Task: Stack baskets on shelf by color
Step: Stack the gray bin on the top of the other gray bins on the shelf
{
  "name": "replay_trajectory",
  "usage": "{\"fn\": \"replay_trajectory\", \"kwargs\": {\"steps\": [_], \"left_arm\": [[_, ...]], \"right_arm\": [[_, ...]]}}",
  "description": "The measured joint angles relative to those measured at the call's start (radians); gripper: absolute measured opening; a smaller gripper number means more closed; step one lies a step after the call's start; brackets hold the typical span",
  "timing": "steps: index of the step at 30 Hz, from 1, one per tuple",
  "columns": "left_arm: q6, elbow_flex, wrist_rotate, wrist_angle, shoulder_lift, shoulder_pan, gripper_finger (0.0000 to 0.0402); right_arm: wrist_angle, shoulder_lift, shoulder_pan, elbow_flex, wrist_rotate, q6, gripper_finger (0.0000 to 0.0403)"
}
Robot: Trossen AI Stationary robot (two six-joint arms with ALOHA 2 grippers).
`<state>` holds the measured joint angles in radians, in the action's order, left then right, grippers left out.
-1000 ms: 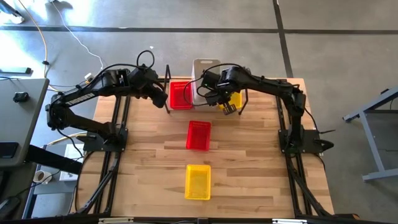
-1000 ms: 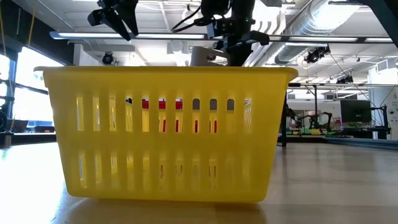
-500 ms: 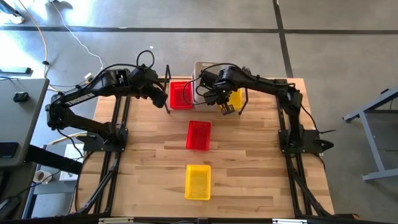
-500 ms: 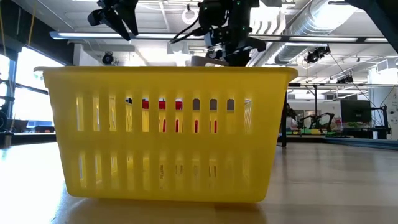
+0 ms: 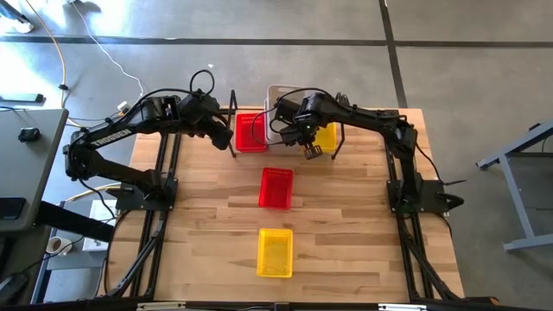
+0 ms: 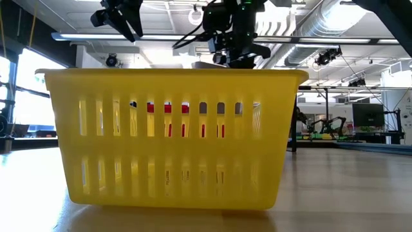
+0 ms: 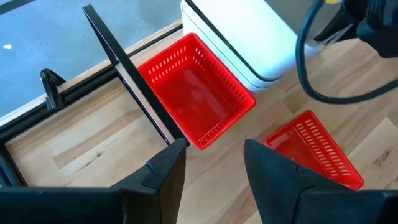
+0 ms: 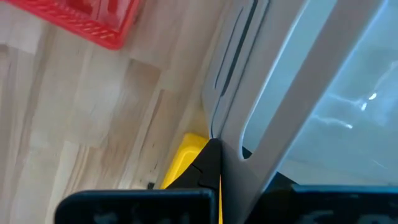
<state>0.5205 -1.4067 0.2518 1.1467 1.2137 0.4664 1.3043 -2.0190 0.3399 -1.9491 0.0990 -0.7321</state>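
Grey concrete floor round a pale wooden surface [image 5: 346,225], with the shelf [image 5: 233,108] along its far edge. On the shelf board, toward the far left corner, the shelved red basket [image 5: 251,132]; toward the far right corner, the shelved yellow basket [image 5: 327,136]; between them, the shelved grey basket.

Right tool [image 8: 214,163]: clenched tight on the thin wall of the clear-grey basket, near one corner. Probably gripped there because a rim is the only narrow part such a bin offers; held over the shelved grey basket between the two coloured ones, most likely so as to stack it on its own colour. Hard to tell whether resting on the shelved one or just clear of it.

Left tool [image 7: 212,149]: released, grasping nothing, poised above the surface just beside the shelved red basket and the black corner rod. Seemingly parked there to be ready for the red stack.

Out at mid-surface, the loose red basket [image 5: 276,187]; toward the near edge, well apart from the shelf, the loose yellow basket [image 5: 275,252]. Both upright, open side up, neither yet stacked.

As to looks: milky, smooth-walled, slightly larger than its neighbours, with a rolled lip. Likely to flex under a one-sided pinch and hang tilted.
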Motion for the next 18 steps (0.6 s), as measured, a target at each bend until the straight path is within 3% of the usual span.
{"fn": "replay_trajectory", "kwargs": {"steps": [13, 18], "left_arm": [[0.0, 0.0, -0.001, 0.0, 0.0, 0.0, 0.0152], [0.0, 0.0, -0.001, 0.0, 0.0, 0.0, 0.0152]], "right_arm": [[-0.003, -0.001, 0.015, 0.0, 0.002, -0.006, 0.0001], [-0.004, -0.001, 0.016, 0.0, 0.005, 0.016, 0.0026]]}}
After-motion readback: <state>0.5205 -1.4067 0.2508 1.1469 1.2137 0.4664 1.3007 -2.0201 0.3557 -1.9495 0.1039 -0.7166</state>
